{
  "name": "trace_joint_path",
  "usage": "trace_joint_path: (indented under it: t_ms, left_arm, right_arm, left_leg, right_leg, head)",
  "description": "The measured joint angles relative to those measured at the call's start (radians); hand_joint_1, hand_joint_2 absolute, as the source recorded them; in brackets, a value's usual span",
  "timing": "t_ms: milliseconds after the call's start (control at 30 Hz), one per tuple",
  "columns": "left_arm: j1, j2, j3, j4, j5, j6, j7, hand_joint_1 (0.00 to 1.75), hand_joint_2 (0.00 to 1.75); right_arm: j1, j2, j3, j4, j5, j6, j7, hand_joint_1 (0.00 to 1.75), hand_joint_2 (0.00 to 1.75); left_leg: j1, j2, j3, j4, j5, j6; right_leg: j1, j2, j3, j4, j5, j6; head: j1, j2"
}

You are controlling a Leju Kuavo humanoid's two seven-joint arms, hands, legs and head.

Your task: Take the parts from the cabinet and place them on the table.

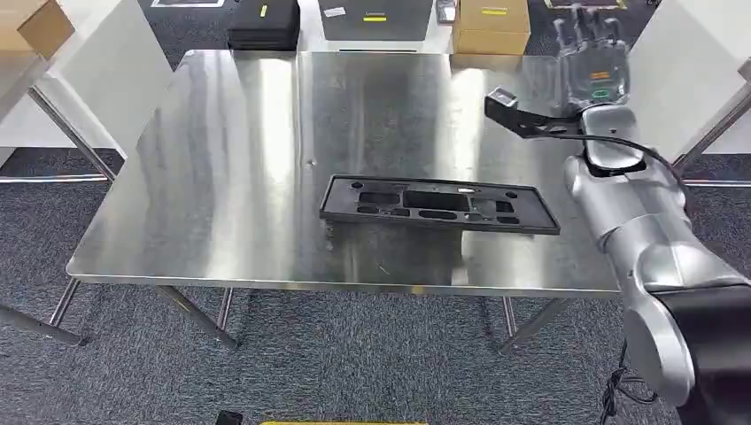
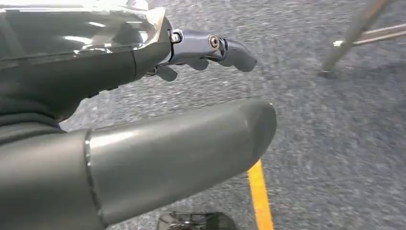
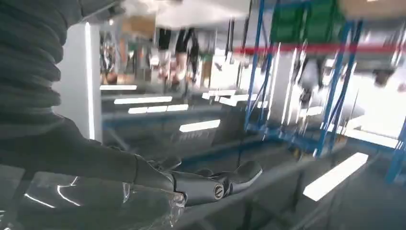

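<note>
A flat black plastic part point(image 1: 438, 204) with several cut-outs lies on the steel table point(image 1: 221, 177), right of centre and near the front edge. My right hand point(image 1: 592, 55) is raised above the table's far right corner, well beyond the part, with its fingers spread and nothing in them. In the right wrist view the fingers point(image 3: 215, 184) stretch out in front of a blurred hall. My left hand point(image 2: 143, 134) hangs over the grey carpet, its thumb point(image 2: 191, 143) and fingers point(image 2: 210, 48) extended and holding nothing.
Beyond the table's far edge stand a black case point(image 1: 264, 25), a grey box point(image 1: 375, 19) and a cardboard box point(image 1: 491, 25). White panels flank the table on both sides. A yellow floor line point(image 2: 259, 196) and a table leg point(image 2: 352, 33) lie near my left hand.
</note>
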Motion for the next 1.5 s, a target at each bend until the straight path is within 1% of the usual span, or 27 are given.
trace_joint_path:
  t_ms: [100, 167, 233, 300, 333, 367, 400, 433, 467, 500, 533, 567, 600, 633, 700, 767, 833, 900, 967, 1000, 1033, 1100, 1233, 1333, 1400, 1467, 1500]
  left_arm:
    - [0.022, -0.008, 0.015, 0.001, 0.005, 0.002, -0.001, 0.0, 0.0]
    - [0.032, -0.008, 0.023, 0.002, 0.003, 0.003, 0.002, 0.0, 0.0]
    - [0.031, -0.01, 0.028, 0.002, 0.0, 0.005, 0.015, 0.0, 0.0]
    - [0.03, -0.013, 0.034, 0.002, 0.004, 0.013, 0.038, 0.0, 0.0]
    - [0.032, -0.014, 0.038, 0.002, 0.006, 0.019, 0.049, 0.0, 0.0]
    - [0.035, -0.016, 0.044, 0.002, 0.007, 0.021, 0.057, 0.0, 0.0]
    - [0.043, -0.017, 0.052, 0.002, 0.009, 0.021, 0.066, 0.0, 0.0]
    - [0.048, -0.017, 0.059, 0.003, 0.007, 0.021, 0.079, 0.0, 0.0]
    - [0.051, -0.017, 0.063, 0.003, 0.005, 0.021, 0.089, 0.0, 0.0]
    - [0.049, -0.016, 0.067, 0.003, -0.003, 0.021, 0.097, 0.0, 0.0]
    - [0.047, -0.016, 0.072, 0.003, -0.005, 0.02, 0.1, 0.0, 0.0]
    - [0.046, -0.017, 0.075, 0.003, -0.006, 0.017, 0.102, 0.0, 0.0]
    - [0.047, -0.016, 0.079, 0.003, -0.006, 0.012, 0.108, 0.0, 0.0]
    - [0.051, -0.014, 0.082, 0.003, -0.006, 0.012, 0.111, 0.0, 0.0]
    - [0.057, -0.013, 0.092, 0.003, -0.004, 0.013, 0.12, 0.0, 0.0]
    - [0.05, -0.012, 0.103, 0.003, -0.004, 0.013, 0.125, 0.0, 0.0]
    - [0.045, -0.013, 0.113, 0.003, -0.002, 0.011, 0.135, 0.0, 0.0]
    - [0.044, -0.014, 0.12, 0.002, -0.002, 0.011, 0.142, 0.0, 0.0]
    - [0.043, -0.014, 0.122, 0.002, -0.014, 0.008, 0.148, 0.0, 0.0]
    - [0.043, -0.014, 0.122, 0.003, -0.018, 0.008, 0.15, 0.0, 0.0]
    - [0.042, -0.013, 0.122, 0.002, -0.021, 0.005, 0.151, 0.0, 0.0]
    - [0.04, -0.013, 0.123, 0.003, -0.023, 0.003, 0.153, 0.0, 0.0]
    - [0.038, -0.013, 0.122, 0.002, -0.014, -0.007, 0.154, 0.0, 0.0]
    - [0.035, -0.012, 0.121, 0.003, -0.023, -0.024, 0.165, 0.0, 0.0]
    - [0.03, -0.012, 0.119, 0.003, -0.02, -0.034, 0.174, 0.0, 0.0]
    - [0.022, -0.011, 0.101, 0.003, -0.028, -0.062, 0.198, 0.0, 0.0]
    - [0.018, -0.01, 0.083, 0.003, -0.044, -0.081, 0.211, 0.0, 0.0]
  right_arm:
    - [0.088, -0.103, -0.029, -0.165, -0.041, 0.009, -0.034, 0.0, 1.75]
    - [0.124, -0.144, -0.04, -0.225, -0.045, 0.011, -0.039, 0.0, 1.75]
    - [0.179, -0.185, -0.054, -0.292, -0.058, -0.01, -0.039, 0.0, 1.75]
    - [0.314, -0.274, -0.101, -0.434, -0.129, -0.056, -0.044, 0.0, 1.75]
    - [0.411, -0.315, -0.145, -0.51, -0.167, -0.108, -0.057, 0.0, 0.0]
    - [0.52, -0.343, -0.202, -0.582, -0.198, -0.156, -0.09, 0.0, 0.0]
    - [0.64, -0.34, -0.297, -0.679, -0.215, -0.181, -0.18, 0.0, 0.0]
    - [0.75, -0.303, -0.412, -0.781, -0.226, -0.189, -0.315, 0.0, 0.0]
    - [0.838, -0.252, -0.531, -0.867, -0.249, -0.196, -0.467, 0.0, 0.0]
    - [0.921, -0.176, -0.667, -0.944, -0.292, -0.202, -0.64, 0.0, 0.0]
    - [0.986, -0.114, -0.811, -1.004, -0.343, -0.202, -0.752, 0.0, 0.0]
    - [1.041, -0.057, -0.95, -1.052, -0.388, -0.202, -0.818, 0.0, 0.0]
    - [1.085, -0.004, -1.097, -1.103, -0.423, -0.202, -0.83, 0.0, 0.0]
    - [1.114, 0.042, -1.214, -1.138, -0.436, -0.202, -0.83, 0.0, 0.0]
    - [1.138, 0.116, -1.382, -1.162, -0.447, -0.203, -0.828, 0.0, 0.0]
    - [1.143, 0.168, -1.503, -1.149, -0.496, -0.203, -0.828, 0.0, 0.0]
    - [1.135, 0.195, -1.623, -1.102, -0.463, -0.203, -0.797, 0.0, 0.0]
    - [1.131, 0.205, -1.711, -1.037, -0.434, -0.203, -0.746, 0.0, 0.0]
    - [1.133, 0.213, -1.772, -0.955, -0.382, -0.203, -0.631, 0.0, 0.0]
    - [1.132, 0.215, -1.79, -0.928, -0.357, -0.203, -0.59, 0.0, 0.0]
    - [1.133, 0.219, -1.808, -0.898, -0.338, -0.203, -0.558, 0.0, 1.75]
    - [1.133, 0.224, -1.832, -0.85, -0.323, -0.203, -0.538, 0.0, 1.75]
    - [1.133, 0.241, -1.864, -0.746, -0.263, -0.203, -0.444, 0.0, 1.75]
    - [1.133, 0.248, -1.879, -0.555, -0.075, -0.203, -0.263, 0.0, 1.75]
    - [1.132, 0.255, -1.879, -0.421, -0.041, -0.203, -0.19, 0.0, 1.75]
    - [1.127, 0.27, -1.88, -0.291, -0.027, -0.203, -0.127, 0.0, 1.75]
    - [1.122, 0.266, -1.881, -0.21, -0.042, -0.203, -0.105, 0.0, 1.75]
  left_leg:
    - [0.001, -0.007, -0.002, 0.0, -0.001, 0.001]
    - [0.0, -0.002, -0.004, 0.0, -0.001, 0.002]
    - [-0.001, 0.0, -0.001, 0.001, -0.003, 0.005]
    - [0.002, -0.013, 0.004, 0.0, -0.006, 0.007]
    - [0.006, -0.022, 0.008, -0.001, -0.008, 0.008]
    - [0.008, -0.031, 0.011, -0.001, -0.012, 0.007]
    - [0.008, -0.033, 0.014, -0.001, -0.014, 0.006]
    - [0.008, -0.033, 0.015, -0.002, -0.015, 0.006]
    - [0.008, -0.029, 0.017, -0.002, -0.018, 0.006]
    - [0.007, -0.028, 0.018, -0.001, -0.02, 0.007]
    - [0.007, -0.029, 0.018, -0.001, -0.022, 0.009]
    - [0.006, -0.038, 0.018, -0.001, -0.022, 0.01]
    - [0.006, -0.043, 0.019, -0.002, -0.023, 0.009]
    - [0.006, -0.042, 0.02, -0.002, -0.026, 0.006]
    - [0.006, -0.026, 0.024, -0.002, -0.03, 0.004]
    - [0.005, -0.014, 0.03, -0.003, -0.034, 0.004]
    - [0.005, -0.008, 0.037, -0.003, -0.037, 0.005]
    - [0.005, -0.004, 0.041, -0.003, -0.039, 0.004]
    - [0.005, -0.004, 0.044, -0.003, -0.04, 0.004]
    - [0.004, -0.004, 0.045, -0.003, -0.04, 0.005]
    - [0.004, -0.004, 0.046, -0.003, -0.04, 0.005]
    - [0.004, -0.001, 0.047, -0.003, -0.04, 0.005]
    - [0.005, -0.001, 0.052, -0.003, -0.043, 0.003]
    - [0.003, 0.002, 0.053, 0.0, -0.047, 0.008]
    - [0.001, 0.001, 0.055, 0.0, -0.048, 0.01]
    - [0.001, 0.002, 0.058, -0.006, -0.041, 0.017]
    - [0.014, 0.006, 0.067, -0.023, -0.031, 0.023]
  right_leg:
    - [0.003, -0.005, 0.005, -0.002, 0.0, 0.001]
    - [0.004, -0.001, 0.003, -0.002, 0.0, 0.001]
    - [0.003, -0.001, -0.001, -0.007, 0.0, 0.0]
    - [0.006, -0.01, 0.0, -0.012, -0.005, 0.002]
    - [0.009, -0.021, 0.012, -0.016, -0.01, -0.001]
    - [0.014, -0.028, 0.028, -0.018, -0.014, 0.001]
    - [0.017, -0.033, 0.035, -0.019, -0.014, 0.001]
    - [0.018, -0.033, 0.039, -0.019, -0.015, 0.001]
    - [0.017, -0.029, 0.037, -0.02, -0.016, -0.001]
    - [0.016, -0.028, 0.034, -0.021, -0.016, -0.001]
    - [0.014, -0.03, 0.035, -0.021, -0.021, 0.003]
    - [0.012, -0.037, 0.036, -0.022, -0.024, 0.001]
    - [0.013, -0.041, 0.04, -0.021, -0.028, 0.001]
    - [0.013, -0.041, 0.041, -0.021, -0.029, 0.0]
    - [0.013, -0.026, 0.041, -0.021, -0.029, -0.001]
    - [0.013, -0.014, 0.043, -0.021, -0.029, -0.001]
    - [0.013, -0.009, 0.048, -0.021, -0.029, -0.002]
    - [0.013, -0.006, 0.051, -0.021, -0.03, -0.003]
    - [0.012, -0.006, 0.05, -0.022, -0.031, -0.004]
    - [0.012, -0.006, 0.051, -0.021, -0.031, -0.004]
    - [0.012, -0.005, 0.053, -0.021, -0.031, -0.004]
    - [0.012, -0.003, 0.053, -0.022, -0.031, -0.004]
    - [0.012, -0.003, 0.053, -0.021, -0.033, -0.007]
    - [0.008, -0.002, 0.063, -0.023, -0.033, -0.005]
    - [0.006, -0.002, 0.066, -0.024, -0.033, -0.004]
    - [0.007, -0.001, 0.066, -0.024, -0.03, 0.0]
    - [0.01, -0.002, 0.062, -0.018, -0.039, 0.001]
  head:
    - [0.001, 0.0]
    - [0.001, 0.0]
    - [0.0, 0.0]
    - [0.001, 0.0]
    - [-0.002, 0.0]
    - [0.005, 0.0]
    - [0.012, 0.0]
    - [0.013, 0.0]
    - [0.011, 0.0]
    - [0.01, 0.0]
    - [0.01, 0.0]
    - [0.011, 0.0]
    - [0.011, 0.0]
    - [0.012, 0.0]
    - [0.011, 0.0]
    - [0.01, 0.0]
    - [0.011, 0.0]
    - [0.01, 0.0]
    - [0.011, 0.0]
    - [0.01, 0.0]
    - [0.013, 0.0]
    - [0.011, 0.0]
    - [0.01, 0.0]
    - [0.012, 0.0]
    - [0.011, 0.0]
    - [0.01, 0.0]
    - [0.011, 0.0]
